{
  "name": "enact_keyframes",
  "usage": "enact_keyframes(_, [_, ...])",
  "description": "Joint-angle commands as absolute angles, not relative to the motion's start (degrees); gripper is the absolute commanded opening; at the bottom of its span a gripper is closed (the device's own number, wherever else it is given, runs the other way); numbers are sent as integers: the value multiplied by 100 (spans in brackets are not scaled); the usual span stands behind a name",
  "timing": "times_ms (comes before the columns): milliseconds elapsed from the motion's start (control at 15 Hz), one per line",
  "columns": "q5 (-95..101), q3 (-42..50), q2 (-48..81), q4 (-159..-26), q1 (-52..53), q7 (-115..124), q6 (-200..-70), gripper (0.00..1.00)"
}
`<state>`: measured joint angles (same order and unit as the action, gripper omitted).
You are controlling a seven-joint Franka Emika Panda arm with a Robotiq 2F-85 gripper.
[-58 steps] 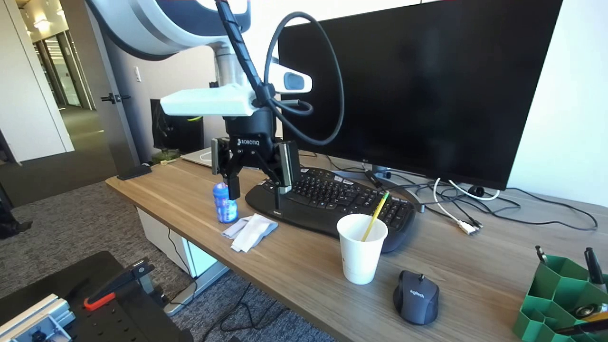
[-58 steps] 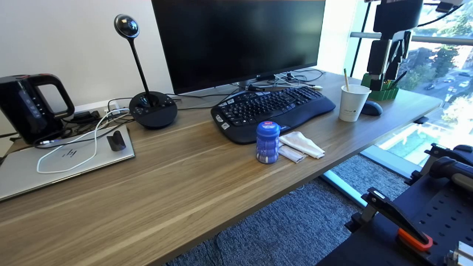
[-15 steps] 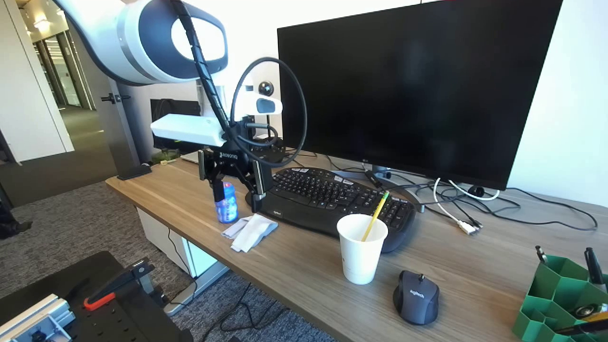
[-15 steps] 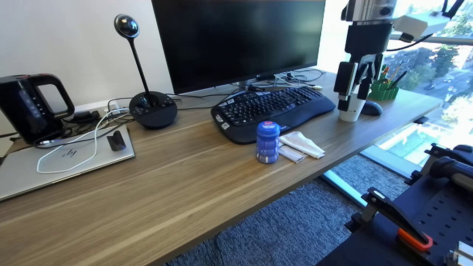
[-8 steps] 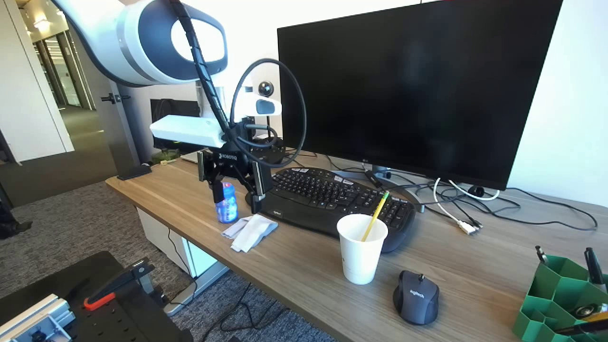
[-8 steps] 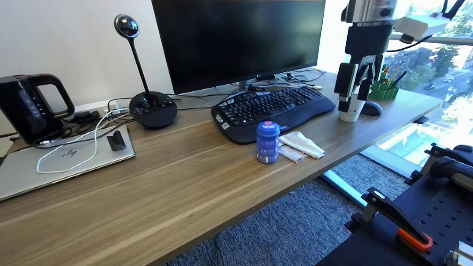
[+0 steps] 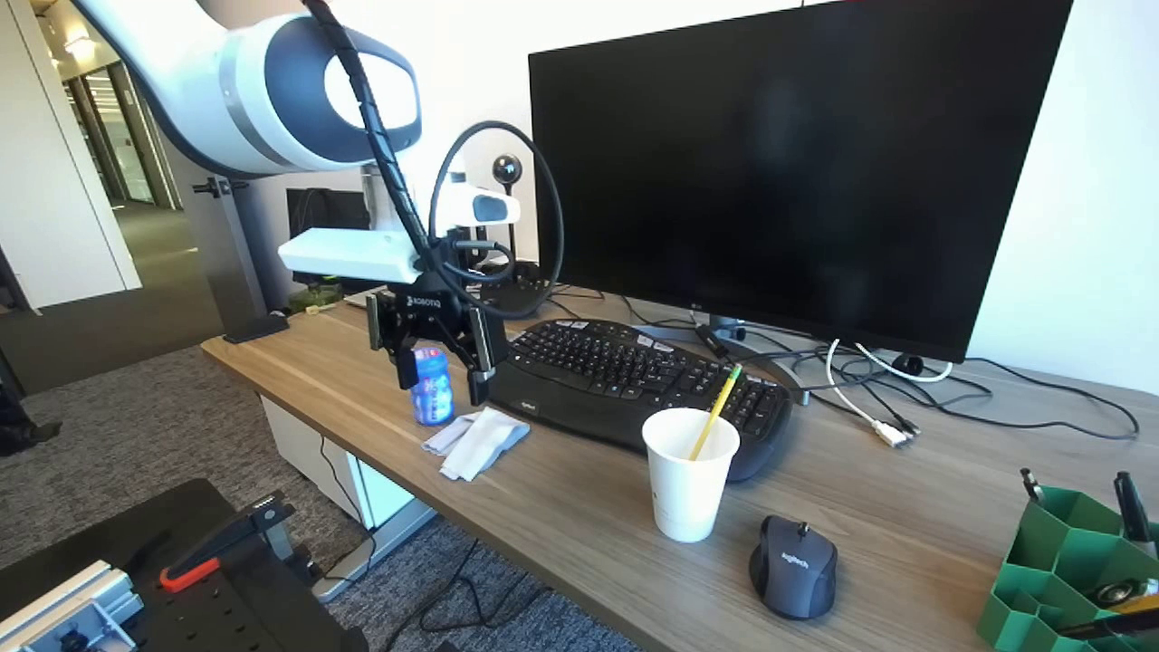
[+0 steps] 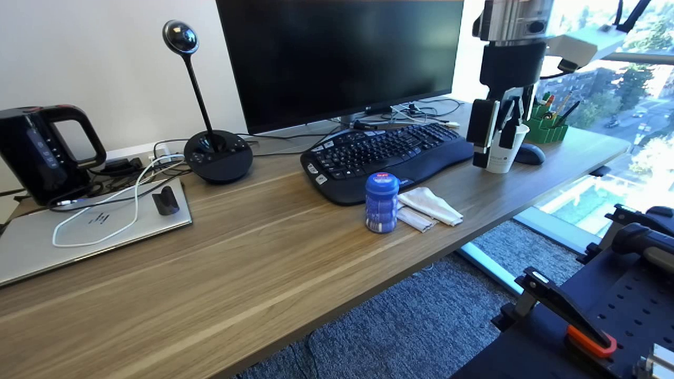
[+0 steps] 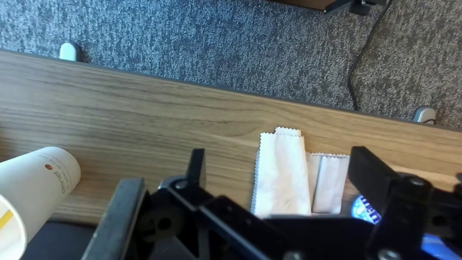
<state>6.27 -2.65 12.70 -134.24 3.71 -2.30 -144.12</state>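
Big monitor (image 7: pixel 779 181) at the back, totally dark. Closed laptop (image 8: pixel 100 231) with a black kettle (image 8: pixel 37 158) right by it, tall webcam (image 8: pixel 180 38) nearby, plus a mouse (image 7: pixel 793 572) kinda close to this green pen holder (image 7: pixel 1050 543).

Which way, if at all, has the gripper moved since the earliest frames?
Yes: in an exterior view, the gripper has shifted left and down in the picture, judged against the unmoved monitor.
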Motion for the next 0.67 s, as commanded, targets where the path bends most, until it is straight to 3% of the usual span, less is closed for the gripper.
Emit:
enact_keyframes(0, [745,-279,1447,-13215,509,48,-14535,100])
enact_keyframes(600, [908,-224,1829,-12952,627,362,-15082,100])
